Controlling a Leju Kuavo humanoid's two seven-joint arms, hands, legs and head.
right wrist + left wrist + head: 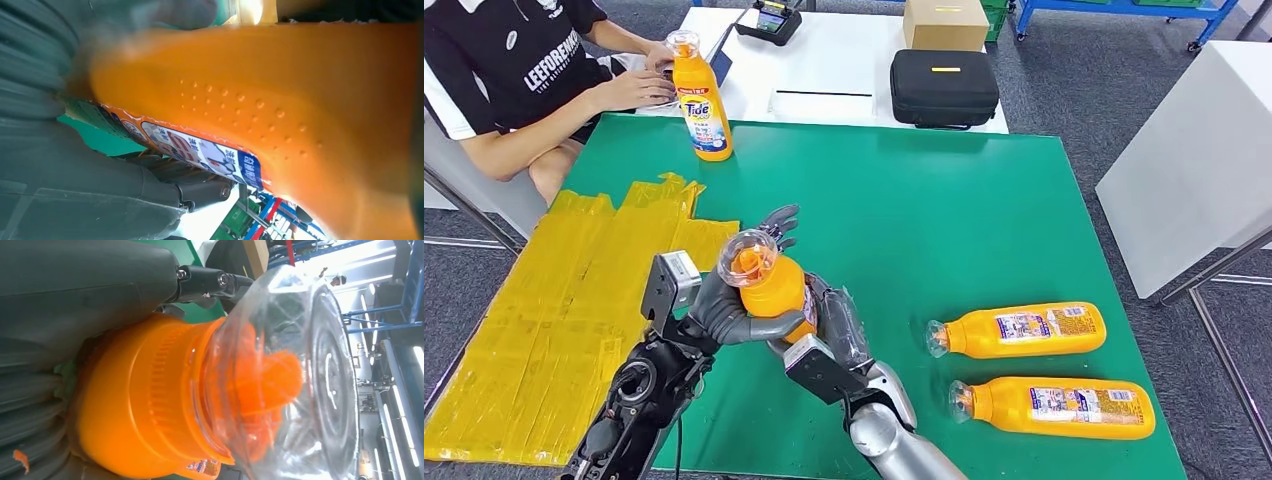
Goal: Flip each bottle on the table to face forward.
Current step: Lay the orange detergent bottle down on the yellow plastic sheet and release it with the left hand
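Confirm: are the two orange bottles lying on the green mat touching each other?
Apart. The head view shows a strip of green mat between the nearer lying bottle and the farther lying bottle along their whole length.

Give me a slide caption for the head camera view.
Both hands hold an orange bottle above the green table.

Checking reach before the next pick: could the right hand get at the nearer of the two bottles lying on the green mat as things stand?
Probably not yet. The right hand and left hand both hold the raised bottle. Nothing lies between it and the nearer lying bottle, so once freed the path looks open.
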